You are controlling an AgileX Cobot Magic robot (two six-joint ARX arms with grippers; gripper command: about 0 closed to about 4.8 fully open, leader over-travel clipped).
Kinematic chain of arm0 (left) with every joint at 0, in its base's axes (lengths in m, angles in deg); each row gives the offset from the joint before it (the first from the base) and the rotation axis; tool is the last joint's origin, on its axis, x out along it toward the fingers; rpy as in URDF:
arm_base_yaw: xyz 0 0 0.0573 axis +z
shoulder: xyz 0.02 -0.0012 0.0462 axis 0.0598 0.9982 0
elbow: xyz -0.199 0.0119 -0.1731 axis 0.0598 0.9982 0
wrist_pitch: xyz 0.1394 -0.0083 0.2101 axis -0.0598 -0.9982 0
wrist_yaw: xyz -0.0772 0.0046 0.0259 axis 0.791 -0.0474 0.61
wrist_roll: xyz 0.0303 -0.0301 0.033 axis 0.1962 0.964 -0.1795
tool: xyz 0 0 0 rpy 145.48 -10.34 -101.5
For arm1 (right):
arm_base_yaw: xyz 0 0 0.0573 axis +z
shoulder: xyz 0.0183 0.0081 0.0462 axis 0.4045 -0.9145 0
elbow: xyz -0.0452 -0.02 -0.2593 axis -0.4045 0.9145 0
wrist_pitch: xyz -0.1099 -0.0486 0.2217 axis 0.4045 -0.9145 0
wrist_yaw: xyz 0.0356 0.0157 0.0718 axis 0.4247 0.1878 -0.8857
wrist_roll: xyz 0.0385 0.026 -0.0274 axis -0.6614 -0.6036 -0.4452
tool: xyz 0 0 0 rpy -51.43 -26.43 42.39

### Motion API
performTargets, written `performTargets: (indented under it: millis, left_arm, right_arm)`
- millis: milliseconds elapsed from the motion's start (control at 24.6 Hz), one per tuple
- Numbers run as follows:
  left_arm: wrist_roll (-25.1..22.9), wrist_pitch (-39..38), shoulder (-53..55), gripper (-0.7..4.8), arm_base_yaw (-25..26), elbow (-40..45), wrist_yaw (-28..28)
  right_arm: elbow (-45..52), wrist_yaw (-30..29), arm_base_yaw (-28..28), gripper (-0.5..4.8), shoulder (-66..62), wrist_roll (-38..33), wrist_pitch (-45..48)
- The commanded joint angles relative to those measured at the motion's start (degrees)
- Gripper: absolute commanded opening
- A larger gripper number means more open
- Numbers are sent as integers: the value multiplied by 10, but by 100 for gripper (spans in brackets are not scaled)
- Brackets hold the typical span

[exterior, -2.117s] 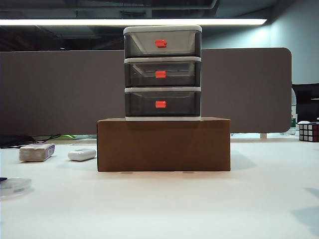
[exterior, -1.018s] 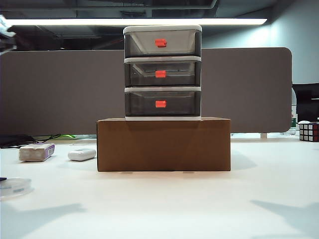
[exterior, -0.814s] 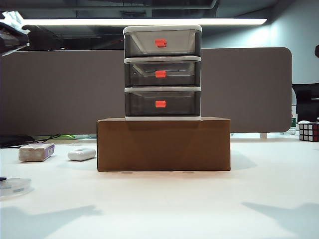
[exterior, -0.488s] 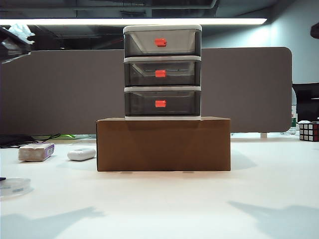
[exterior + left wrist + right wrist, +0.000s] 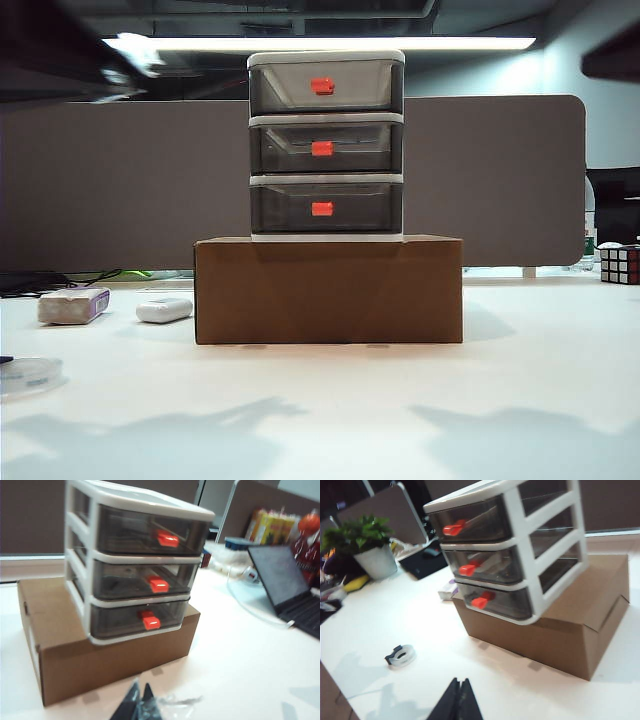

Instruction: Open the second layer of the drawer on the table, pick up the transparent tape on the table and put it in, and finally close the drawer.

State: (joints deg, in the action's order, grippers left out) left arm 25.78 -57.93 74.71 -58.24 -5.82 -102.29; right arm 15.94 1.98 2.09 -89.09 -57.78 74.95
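The drawer [image 5: 326, 145] is a white-framed three-tier cabinet on a brown cardboard box [image 5: 328, 290]. All three tiers are pushed in. The second layer [image 5: 325, 148] is the middle smoky tray with a red-orange knob [image 5: 159, 585]. The transparent tape [image 5: 30, 375] lies flat on the table [image 5: 330, 410] at the near left, also seen as the tape [image 5: 401, 656]. My left gripper [image 5: 142, 685] hovers shut in front of the box, with clear film stuck to its fingers. My right gripper [image 5: 460, 679] is shut and empty, above the table to the right of the box.
Two white oblong blocks [image 5: 73, 305] [image 5: 165, 310] lie left of the box. A Rubik's cube [image 5: 620, 265] sits at the far right. A laptop [image 5: 285, 580] and a potted plant [image 5: 370, 545] stand on neighbouring desks. A grey partition [image 5: 120, 180] backs the table.
Both arms have swung into the top corners of the exterior view as dark blurs. Their shadows on the table have slid toward the middle. The drawer and tape have not moved.
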Motion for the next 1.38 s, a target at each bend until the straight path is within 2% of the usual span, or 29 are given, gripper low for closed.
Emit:
performTargets:
  millis: [41, 244, 366, 488, 570, 611, 733, 896, 1058, 1099, 1221, 1384]
  left_arm:
    - [-44, 87, 74, -5, 0, -20, -8]
    - [-67, 203, 215, -5, 2, -47, -18]
    - [-67, 238, 275, -5, 2, -61, -16]
    - [-67, 273, 316, -5, 2, -74, -14]
    - [-67, 277, 316, -5, 2, -74, -14]
    - [-66, 283, 316, -5, 5, -74, -14]
    - [-63, 292, 324, -5, 4, -83, -20]
    - [-67, 292, 366, -5, 2, -115, -73]
    - [-67, 297, 418, -3, 0, -147, -108]
    - [-66, 302, 432, 8, 0, -155, -109]
    - [-64, 339, 469, 90, 0, -169, -110]
    - [-66, 379, 535, 97, 0, -195, -148]
  right_arm:
    - [-40, 10, 18, -5, -52, 48, 10]
    - [-115, 9, 24, -5, -172, 96, 11]
    - [-156, -1, 25, -5, -229, 108, 10]
    - [-212, -80, 25, -5, -295, 107, 21]
    - [-219, -148, 24, -5, -312, 108, 60]
    - [-219, -160, 24, -5, -318, 107, 86]
    - [-222, -160, 24, -5, -330, 108, 124]
    - [-241, -127, 25, -5, -362, 108, 115]
    - [-273, -124, 24, -5, -407, 119, 107]
    - [-284, -124, 24, -5, -421, 126, 106]
    - [-315, -123, 24, -5, -457, 145, 104]
    - [-382, -124, 22, -5, -517, 194, 57]
